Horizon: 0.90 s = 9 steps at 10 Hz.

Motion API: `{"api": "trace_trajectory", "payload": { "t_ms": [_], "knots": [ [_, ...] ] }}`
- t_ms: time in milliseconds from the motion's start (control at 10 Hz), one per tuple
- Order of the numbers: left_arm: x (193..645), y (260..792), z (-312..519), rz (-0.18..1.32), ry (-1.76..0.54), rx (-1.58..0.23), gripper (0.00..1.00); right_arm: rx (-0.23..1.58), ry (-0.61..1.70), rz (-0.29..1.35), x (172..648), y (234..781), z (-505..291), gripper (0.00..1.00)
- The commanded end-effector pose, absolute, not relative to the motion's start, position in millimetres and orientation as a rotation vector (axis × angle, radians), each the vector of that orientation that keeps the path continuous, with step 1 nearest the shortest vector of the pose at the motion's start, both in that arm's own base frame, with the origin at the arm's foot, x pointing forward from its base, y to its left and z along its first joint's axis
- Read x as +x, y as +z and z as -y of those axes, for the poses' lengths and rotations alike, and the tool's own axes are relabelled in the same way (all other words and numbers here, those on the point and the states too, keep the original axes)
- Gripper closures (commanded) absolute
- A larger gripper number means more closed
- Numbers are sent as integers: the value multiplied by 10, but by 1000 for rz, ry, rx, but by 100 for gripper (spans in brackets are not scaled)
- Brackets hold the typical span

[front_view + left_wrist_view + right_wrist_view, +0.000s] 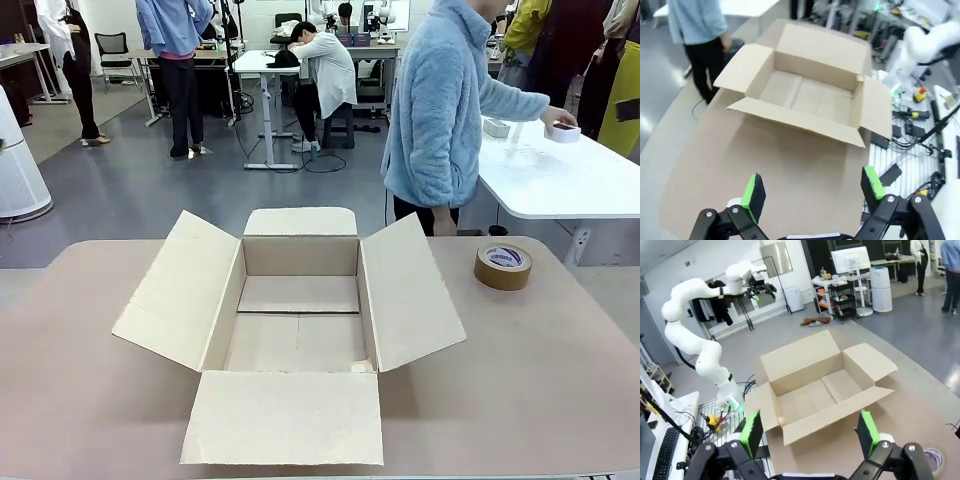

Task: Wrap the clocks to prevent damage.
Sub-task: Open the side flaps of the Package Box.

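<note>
Jaws on the left gripper [813, 187] and right gripper [809, 431] gape wide, holding nothing, each facing the empty carton [300, 255] at 12 o'clock on the worktop [560, 380]. Where the clocks lie cannot be told, so neither gripper counts as nearer.

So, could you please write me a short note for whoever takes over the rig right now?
Open and empty: left gripper and right gripper, both raised above the table.
The carton sits open mid-table, flaps spread, nothing inside.
The tape roll lies flat to the carton's right, towards the far edge.
The person stands at the far side, turned to another table.
Done: nothing wrapped or packed here yet.
Left: wrapping the clocks, then probably boxing them.
</note>
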<state>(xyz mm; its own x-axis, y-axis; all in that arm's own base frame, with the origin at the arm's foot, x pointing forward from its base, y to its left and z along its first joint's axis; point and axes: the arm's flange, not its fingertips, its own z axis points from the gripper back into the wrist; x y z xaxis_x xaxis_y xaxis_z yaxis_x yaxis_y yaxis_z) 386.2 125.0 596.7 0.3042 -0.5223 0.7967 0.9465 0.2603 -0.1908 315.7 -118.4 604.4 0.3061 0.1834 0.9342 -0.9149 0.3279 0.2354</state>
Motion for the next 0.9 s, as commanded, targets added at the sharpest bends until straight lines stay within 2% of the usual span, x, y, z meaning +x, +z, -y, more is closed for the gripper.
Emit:
{"api": "trace_trajectory", "payload": {
  "t_ms": [0,500,600,800],
  "knots": [
    [4046,5968,-1583,738,-1193,-879,0,990,937,1003,3214,6001,1473,0],
    [3928,5940,-1698,826,-1208,-815,0,1012,965,1140,3170,5951,1581,0],
    [3969,5879,-1759,804,-1183,-860,0,1004,938,1072,3157,5940,1641,0],
    [3969,5879,-1759,804,-1183,-860,0,1004,938,1072,3157,5940,1641,0]
  ]
}}
